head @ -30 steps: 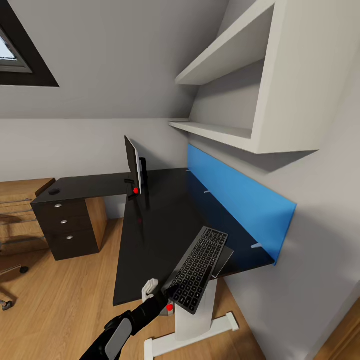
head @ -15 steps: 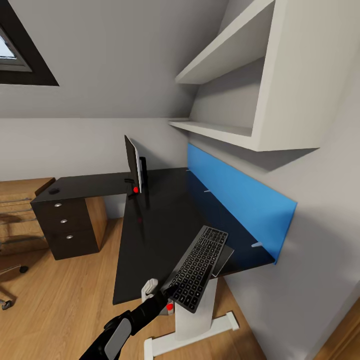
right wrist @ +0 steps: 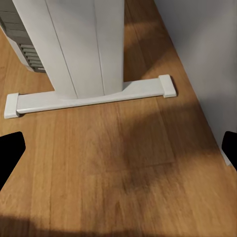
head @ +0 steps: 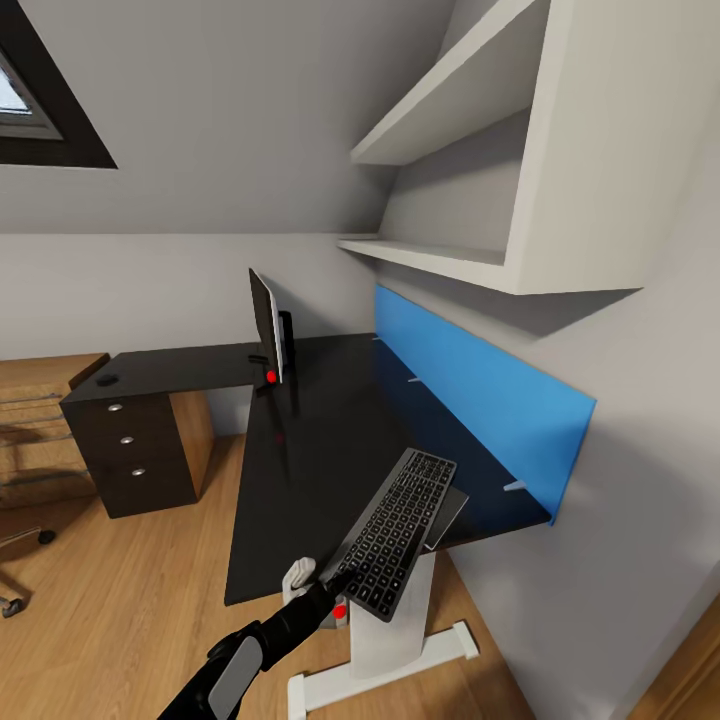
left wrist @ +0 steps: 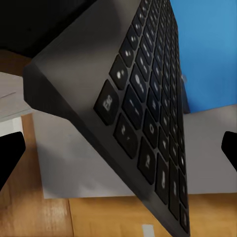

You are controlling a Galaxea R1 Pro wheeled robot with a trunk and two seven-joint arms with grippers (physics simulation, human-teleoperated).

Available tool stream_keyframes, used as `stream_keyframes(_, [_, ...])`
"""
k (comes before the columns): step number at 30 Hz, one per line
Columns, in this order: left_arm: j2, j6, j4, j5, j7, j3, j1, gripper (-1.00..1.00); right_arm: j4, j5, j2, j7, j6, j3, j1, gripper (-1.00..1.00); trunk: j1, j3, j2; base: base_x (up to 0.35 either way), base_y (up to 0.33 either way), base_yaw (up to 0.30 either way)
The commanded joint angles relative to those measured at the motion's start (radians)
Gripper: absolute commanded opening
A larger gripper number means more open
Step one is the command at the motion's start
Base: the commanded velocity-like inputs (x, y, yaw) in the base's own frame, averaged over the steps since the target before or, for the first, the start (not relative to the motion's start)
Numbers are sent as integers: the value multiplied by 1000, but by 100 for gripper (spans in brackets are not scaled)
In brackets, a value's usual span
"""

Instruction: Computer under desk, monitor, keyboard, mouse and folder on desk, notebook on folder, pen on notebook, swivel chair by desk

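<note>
**Keyboard at the bench's near corner**

The left hand (head: 330,583) is open around the near short end of the keyboard (head: 392,532), a long slim dark grey slab with rows of black keys. It tilts upward, its far end over the glossy black bench (head: 320,440) beside the blue wall panel (head: 480,400). The monitor (head: 266,326) stands edge-on farther back. The right hand's (right wrist: 118,148) fingers are spread, empty, above the wooden floor (right wrist: 123,182).

My head camera looks down from above the near end of the desk (head: 320,440), my left wrist camera sits very close to the keyboard (left wrist: 148,103), and my right wrist camera faces the floor (right wrist: 118,177) by the desk's white leg (right wrist: 84,44).
</note>
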Motion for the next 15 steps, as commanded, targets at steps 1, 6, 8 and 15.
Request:
stream_keyframes(1, [0, 9, 0, 10, 0, -1, -1, 100, 2, 9, 0, 1, -4, -8, -1, 100, 0, -1, -1, 0, 0, 0])
stream_keyframes(6, [0, 9, 0, 11, 1, -1, -1, 100, 2, 9, 0, 1, -4, -8, -1, 100, 15, -14, -29, 0, 0, 0])
stream_keyframes(8, [0, 9, 0, 11, 1, -1, -1, 100, 2, 9, 0, 1, -4, -8, -1, 100, 15, -14, -29, 0, 0, 0])
stream_keyframes(15, [0, 9, 2, 11, 1, -1, -1, 100, 2, 9, 0, 1, -4, -8, -1, 100, 15, -14, -29, 0, 0, 0])
